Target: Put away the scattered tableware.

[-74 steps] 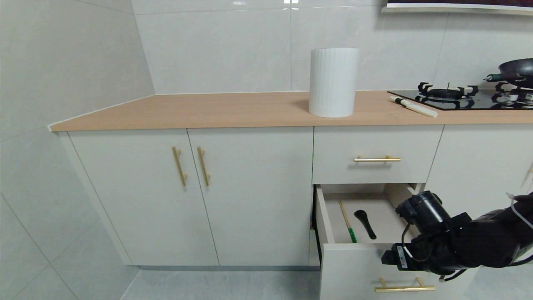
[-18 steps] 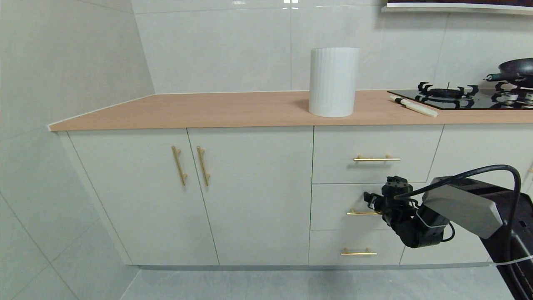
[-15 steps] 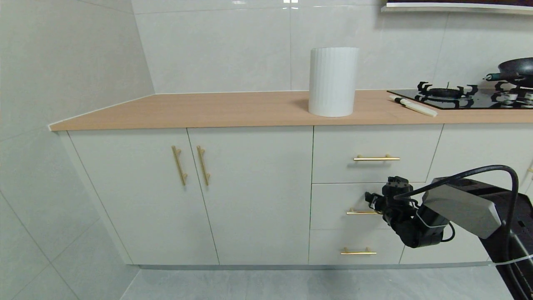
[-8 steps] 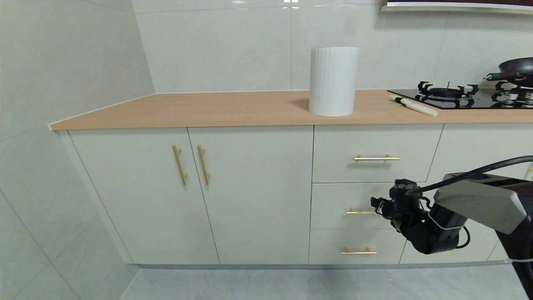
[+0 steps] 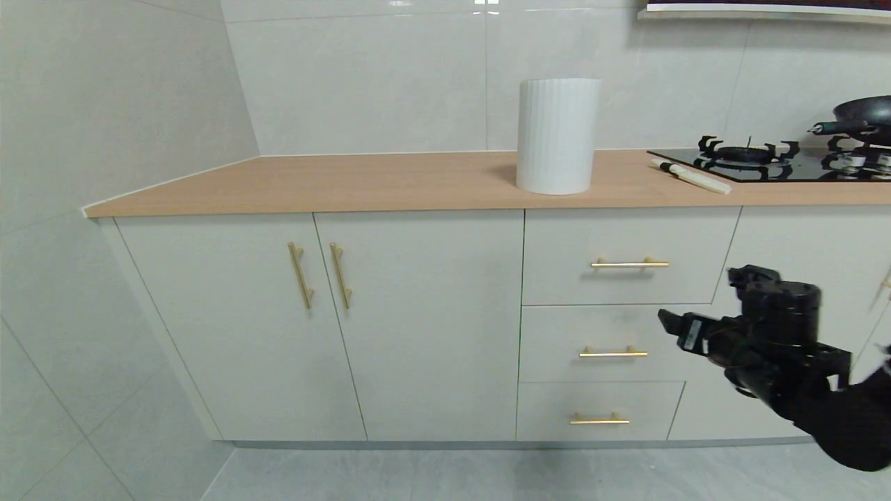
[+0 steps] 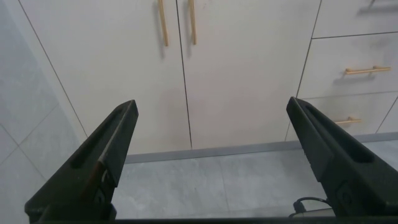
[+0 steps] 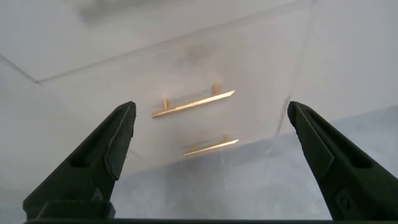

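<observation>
All drawers (image 5: 557,334) are shut and the right gripper (image 7: 210,111) hangs wide apart, empty, near the middle handle (image 5: 612,353), while a pale utensil (image 5: 690,177) lies on the counter (image 5: 348,184) beside the stove (image 5: 766,168), apparently yet to be stored.

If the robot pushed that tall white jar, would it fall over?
Maybe, if pushed near the top: the jar is taller than it is wide. Pushed low, it would likely slide. It looks ceramic, so perhaps heavy and breakable.
</observation>
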Robot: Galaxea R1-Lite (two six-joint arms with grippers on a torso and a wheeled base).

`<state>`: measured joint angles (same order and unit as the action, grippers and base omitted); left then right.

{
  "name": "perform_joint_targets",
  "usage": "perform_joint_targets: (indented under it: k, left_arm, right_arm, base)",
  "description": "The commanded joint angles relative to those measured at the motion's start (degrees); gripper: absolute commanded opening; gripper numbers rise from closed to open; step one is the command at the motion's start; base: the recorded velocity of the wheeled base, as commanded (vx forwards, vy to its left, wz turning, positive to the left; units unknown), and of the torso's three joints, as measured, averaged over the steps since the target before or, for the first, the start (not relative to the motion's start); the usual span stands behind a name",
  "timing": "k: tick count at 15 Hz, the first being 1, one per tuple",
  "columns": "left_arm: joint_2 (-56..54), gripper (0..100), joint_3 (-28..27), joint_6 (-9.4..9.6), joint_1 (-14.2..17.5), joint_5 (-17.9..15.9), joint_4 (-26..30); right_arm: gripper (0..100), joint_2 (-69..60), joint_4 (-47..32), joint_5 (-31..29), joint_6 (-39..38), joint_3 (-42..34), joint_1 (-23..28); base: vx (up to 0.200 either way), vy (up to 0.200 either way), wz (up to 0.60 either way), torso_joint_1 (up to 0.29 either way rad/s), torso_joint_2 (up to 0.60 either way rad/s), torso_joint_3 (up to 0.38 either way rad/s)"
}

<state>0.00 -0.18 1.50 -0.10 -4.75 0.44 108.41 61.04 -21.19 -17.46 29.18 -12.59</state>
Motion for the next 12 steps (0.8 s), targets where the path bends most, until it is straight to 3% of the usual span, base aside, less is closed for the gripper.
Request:
perform_joint_targets:
  k: [1,3,5,9,11,12]
  left_arm:
    - [0.0,100,0.01,-0.01,0.01,0.01,0.0]
    - [0.0,100,0.01,-0.01,0.01,0.01,0.0]
    - [0.0,100,0.01,-0.01,0.01,0.01,0.0]
    - [0.0,100,0.01,-0.01,0.01,0.01,0.0]
    - [0.0,100,0.01,-0.01,0.01,0.01,0.0]
    - [0.0,100,0.01,-0.01,0.01,0.01,0.0]
  right_arm:
    - [100,-30.89,-0.92,-3.69,6.73,-14.42,-0.77]
    - [100,-46.98,-3.03,-3.77,13.24,-20.92,3.19]
    - [100,-58.75,-11.12,-3.77,15.26,-20.83,5.39]
    - [100,-88.64,-51.28,-2.98,19.65,-10.9,5.56]
    - [100,-97.07,-64.38,-2.81,21.06,-6.33,5.74]
    - [100,-100.68,-67.37,-3.25,22.82,-5.63,5.83]
  base:
    - [0.0,0.0,0.0,0.0,0.0,0.0]
    - [0.0,0.0,0.0,0.0,0.0,0.0]
    - [0.0,0.0,0.0,0.0,0.0,0.0]
    - [0.0,0.0,0.0,0.0,0.0,0.0]
    - [0.0,0.0,0.0,0.0,0.0,0.0]
    - [0.0,0.0,0.0,0.0,0.0,0.0]
